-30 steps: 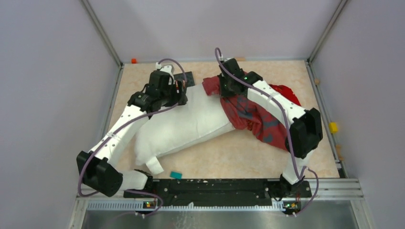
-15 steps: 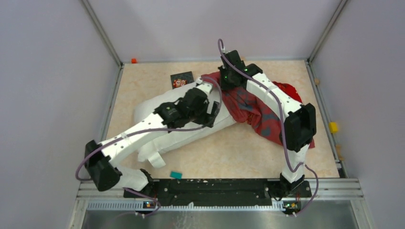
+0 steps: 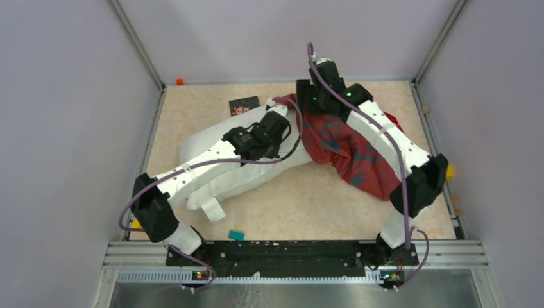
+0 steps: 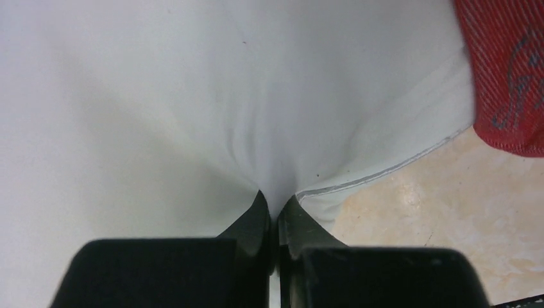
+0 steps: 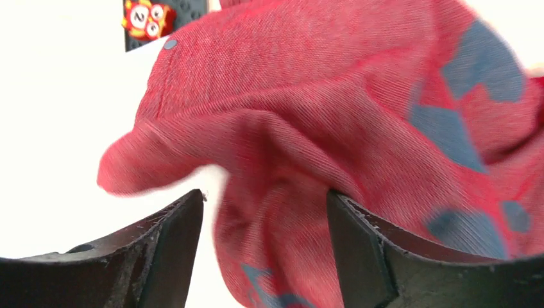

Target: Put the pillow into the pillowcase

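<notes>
Pillow (image 3: 256, 174) and pillowcase (image 3: 333, 144), one of each, lie touching.

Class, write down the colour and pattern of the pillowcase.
The pillowcase is red with dark blue printed shapes, clearest in the right wrist view.

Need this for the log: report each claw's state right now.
Left claw: closed, pinching a fold of the pillow.
Right claw: open, with pillowcase fabric loose between its jaws, not gripped.

One pillow (image 3: 256, 178), one pillowcase (image 3: 340, 147), one black card (image 3: 244, 106), one teal block (image 3: 237, 235), one orange block (image 3: 180, 81).
</notes>
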Motion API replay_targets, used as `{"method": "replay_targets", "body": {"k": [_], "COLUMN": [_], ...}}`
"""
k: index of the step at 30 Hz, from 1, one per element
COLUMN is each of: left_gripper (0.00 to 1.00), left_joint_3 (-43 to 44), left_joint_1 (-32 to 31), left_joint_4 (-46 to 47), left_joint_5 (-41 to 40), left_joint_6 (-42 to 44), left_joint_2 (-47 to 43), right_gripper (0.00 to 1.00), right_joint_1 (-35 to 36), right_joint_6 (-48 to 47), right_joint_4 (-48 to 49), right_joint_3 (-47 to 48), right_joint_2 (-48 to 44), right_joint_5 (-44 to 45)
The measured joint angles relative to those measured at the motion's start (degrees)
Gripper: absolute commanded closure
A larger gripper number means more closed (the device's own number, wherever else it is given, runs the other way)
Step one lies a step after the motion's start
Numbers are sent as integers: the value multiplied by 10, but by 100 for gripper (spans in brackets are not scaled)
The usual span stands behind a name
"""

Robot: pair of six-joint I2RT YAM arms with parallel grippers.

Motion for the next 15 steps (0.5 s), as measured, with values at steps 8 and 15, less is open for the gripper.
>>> {"method": "replay_targets", "body": {"k": [8, 15], "left_gripper": [100, 100], "left_joint_3": [47, 61], "left_joint_1": [106, 159], "left_joint_4": [-25, -43], "left_joint_5": [114, 202], "left_joint_6": [-15, -30], "left_joint_2": [-36, -37], "right_gripper": [30, 47], "right_joint_1": [65, 236], "right_joint_6": [-17, 8], "right_joint_4": [-31, -22], "right_joint_3": [26, -105], "right_joint_2": [-142, -251], "right_joint_5": [101, 221]}}
